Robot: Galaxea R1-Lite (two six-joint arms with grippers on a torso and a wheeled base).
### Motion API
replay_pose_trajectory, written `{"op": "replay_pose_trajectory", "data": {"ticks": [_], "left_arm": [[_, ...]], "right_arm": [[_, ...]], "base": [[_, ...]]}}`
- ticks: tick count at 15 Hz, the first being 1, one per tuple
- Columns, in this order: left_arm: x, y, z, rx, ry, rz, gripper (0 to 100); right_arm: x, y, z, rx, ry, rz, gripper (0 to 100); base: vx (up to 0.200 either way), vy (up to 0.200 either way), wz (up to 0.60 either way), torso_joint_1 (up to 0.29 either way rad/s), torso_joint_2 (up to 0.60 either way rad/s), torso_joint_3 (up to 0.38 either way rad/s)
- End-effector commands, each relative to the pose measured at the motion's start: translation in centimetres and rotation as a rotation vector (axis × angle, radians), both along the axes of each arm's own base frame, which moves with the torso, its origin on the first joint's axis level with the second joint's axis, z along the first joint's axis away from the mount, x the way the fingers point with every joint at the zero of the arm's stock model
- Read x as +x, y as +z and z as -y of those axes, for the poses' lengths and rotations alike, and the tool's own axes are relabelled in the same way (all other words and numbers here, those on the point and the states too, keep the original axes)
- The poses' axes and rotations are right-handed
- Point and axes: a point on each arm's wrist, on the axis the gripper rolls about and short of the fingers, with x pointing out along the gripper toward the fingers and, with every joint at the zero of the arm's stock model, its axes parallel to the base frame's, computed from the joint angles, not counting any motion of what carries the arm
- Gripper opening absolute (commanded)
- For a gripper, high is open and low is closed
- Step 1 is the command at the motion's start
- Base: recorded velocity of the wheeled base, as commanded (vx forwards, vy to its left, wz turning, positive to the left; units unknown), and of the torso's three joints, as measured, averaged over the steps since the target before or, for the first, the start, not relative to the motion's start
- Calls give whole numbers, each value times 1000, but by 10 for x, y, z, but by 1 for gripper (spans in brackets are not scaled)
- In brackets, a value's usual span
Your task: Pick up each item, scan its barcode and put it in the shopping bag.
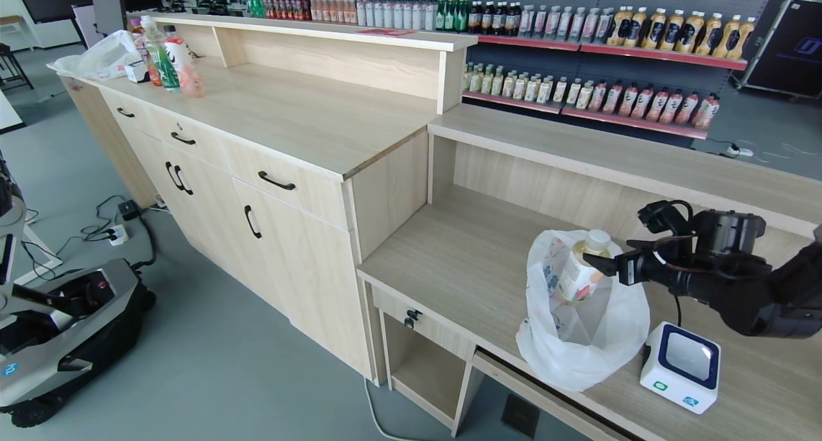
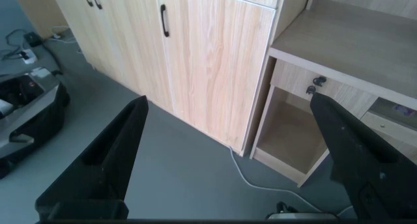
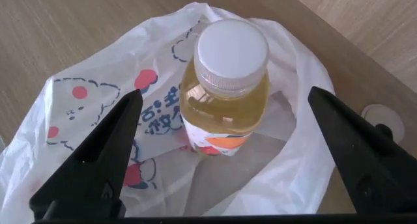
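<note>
A clear bottle (image 1: pixel 580 269) of yellow drink with a white cap stands slightly tilted inside the white shopping bag (image 1: pixel 578 348) on the low wooden counter (image 1: pixel 462 255). My right gripper (image 1: pixel 607 261) is at the bottle's neck. In the right wrist view the bottle (image 3: pixel 228 87) sits between the wide-apart fingers (image 3: pixel 104 159) without touching them, so the right gripper (image 3: pixel 225 97) is open over the bag (image 3: pixel 91 113). My left gripper (image 2: pixel 228 101) hangs open and empty over the grey floor in front of the cabinet doors (image 2: pixel 215 61).
A white barcode scanner (image 1: pixel 681 364) sits on the counter just right of the bag. Several bottles (image 1: pixel 168 59) and another white bag (image 1: pixel 96 57) stand on the far left of the high counter (image 1: pixel 289 107). Shelves of drinks (image 1: pixel 578 56) line the back wall.
</note>
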Motion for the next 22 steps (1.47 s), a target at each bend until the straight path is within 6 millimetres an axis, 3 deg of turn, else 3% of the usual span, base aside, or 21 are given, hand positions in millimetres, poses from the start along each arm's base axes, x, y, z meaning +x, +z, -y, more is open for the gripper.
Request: {"op": "replay_pose_trajectory", "data": {"ticks": [1, 3, 5, 7, 9, 10, 13, 15, 18, 22], "left_arm": [[0, 0, 0, 0, 0, 1, 100], [0, 0, 0, 0, 0, 1, 100], [0, 0, 0, 0, 0, 1, 100], [0, 0, 0, 0, 0, 1, 100], [0, 0, 0, 0, 0, 1, 100], [0, 0, 0, 0, 0, 1, 100], [0, 0, 0, 0, 0, 1, 100], [0, 0, 0, 0, 0, 1, 100], [0, 0, 0, 0, 0, 1, 100], [0, 0, 0, 0, 0, 1, 100]], "right_arm": [[-62, 51, 10, -13, -59, 57, 100], [-92, 60, 18, -107, -175, 75, 100], [-106, 72, 31, -154, -311, 108, 100], [-125, 68, 42, -168, -388, 85, 100], [-154, 54, 47, -219, -608, -36, 100], [-158, 51, 47, -223, -673, -99, 100], [-158, 48, 48, -105, -745, -108, 100], [-153, 37, 48, -3, -769, -123, 100], [-135, 13, 54, 2, -738, -160, 100], [-126, -8, 68, -72, -711, -207, 100]], "base": [[0, 0, 0, 0, 0, 0], [0, 0, -300, 4, -1, 1], [0, 0, -600, -5, -5, 5], [0, 0, -600, 2, 0, 2], [0, 0, -600, 2, -2, 0], [0, 0, -600, 2, 7, 7], [0, 0, -200, 1, 1, -1], [0, 0, 0, 0, 0, 0], [0, 0, 0, 0, 0, 0], [0, 0, 0, 0, 0, 0]]}}
